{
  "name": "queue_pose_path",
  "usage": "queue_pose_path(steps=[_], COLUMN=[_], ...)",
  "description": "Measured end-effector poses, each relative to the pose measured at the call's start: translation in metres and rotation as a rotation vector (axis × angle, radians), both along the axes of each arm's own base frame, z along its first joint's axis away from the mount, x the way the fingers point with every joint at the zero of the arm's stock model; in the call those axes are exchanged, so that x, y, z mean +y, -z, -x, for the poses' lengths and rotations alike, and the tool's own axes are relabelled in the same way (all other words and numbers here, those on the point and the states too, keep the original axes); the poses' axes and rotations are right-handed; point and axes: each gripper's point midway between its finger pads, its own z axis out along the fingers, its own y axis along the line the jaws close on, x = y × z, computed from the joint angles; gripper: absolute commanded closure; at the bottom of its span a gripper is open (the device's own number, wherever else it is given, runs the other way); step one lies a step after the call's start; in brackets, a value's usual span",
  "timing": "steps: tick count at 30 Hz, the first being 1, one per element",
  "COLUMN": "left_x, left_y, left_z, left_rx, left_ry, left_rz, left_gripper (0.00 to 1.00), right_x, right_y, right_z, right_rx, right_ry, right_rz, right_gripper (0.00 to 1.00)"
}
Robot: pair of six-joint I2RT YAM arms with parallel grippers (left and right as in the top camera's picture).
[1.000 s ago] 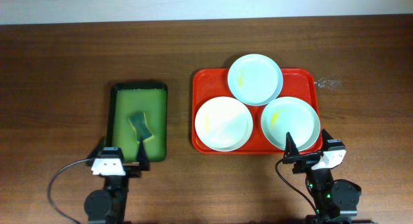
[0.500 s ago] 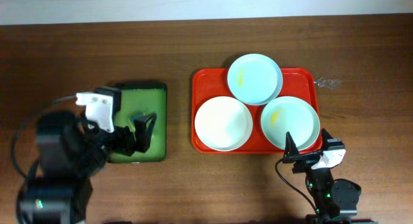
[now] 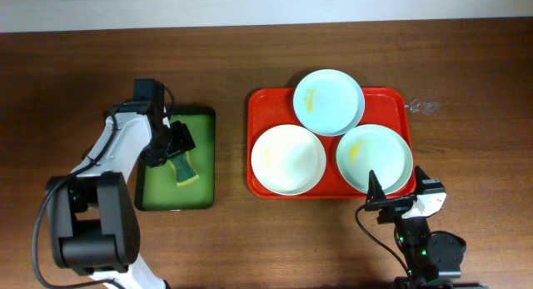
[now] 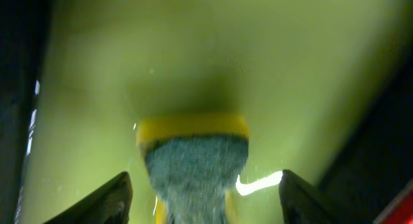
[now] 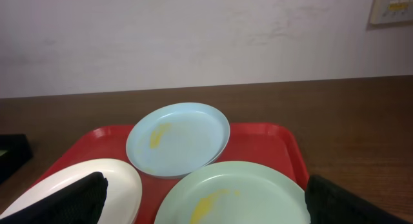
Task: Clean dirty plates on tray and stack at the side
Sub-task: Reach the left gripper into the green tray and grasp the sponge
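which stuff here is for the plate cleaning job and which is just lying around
For the job: blue plate, white plate, mint plate, red tray, sponge, green tray.
Just lying about: pale smudge right of the red tray, wall sign.

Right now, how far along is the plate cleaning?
Done: nothing; the blue plate, white plate and mint plate lie unstacked on the red tray, yellow smears showing. In hand: the left gripper, open, hovers at the sponge in the green tray. Remaining: wiping and stacking all three.
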Motion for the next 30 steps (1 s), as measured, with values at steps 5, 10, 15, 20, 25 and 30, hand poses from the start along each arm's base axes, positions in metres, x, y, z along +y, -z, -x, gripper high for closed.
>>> queue_pose_path(steps=[5, 10, 15, 20, 25, 30], left_x=[0.01, 0.011, 0.01, 0.01, 0.014, 0.017], left_y=[0.019, 0.032, 0.03, 0.029, 0.03, 0.031], left_z=[-0.001, 0.003, 0.057, 0.065, 0.058, 0.038], left_rx=[0.033, 0.071, 0.305, 0.341, 0.308, 0.228], left_ry=[-0.008, -0.009, -0.005, -0.004, -0.004, 0.0], left_rz=[-0.057, -0.064, -0.062, -0.061, -0.082, -0.101], left_gripper=[0.51, 0.01, 0.1, 1.0, 0.01, 0.97], right_x=[0.0, 0.0, 0.0, 0.0, 0.0, 0.0], right_y=[0.0, 0.0, 0.0, 0.0, 0.0, 0.0], right_z=[0.0, 0.0, 0.0, 0.0, 0.0, 0.0], right_rx=[0.0, 0.0, 0.0, 0.0, 0.0, 0.0], right_ry=[0.0, 0.0, 0.0, 0.0, 0.0, 0.0], right_rz=[0.001, 0.0, 0.0, 0.0, 0.0, 0.0], right_gripper=[0.02, 0.02, 0.02, 0.02, 0.02, 0.02])
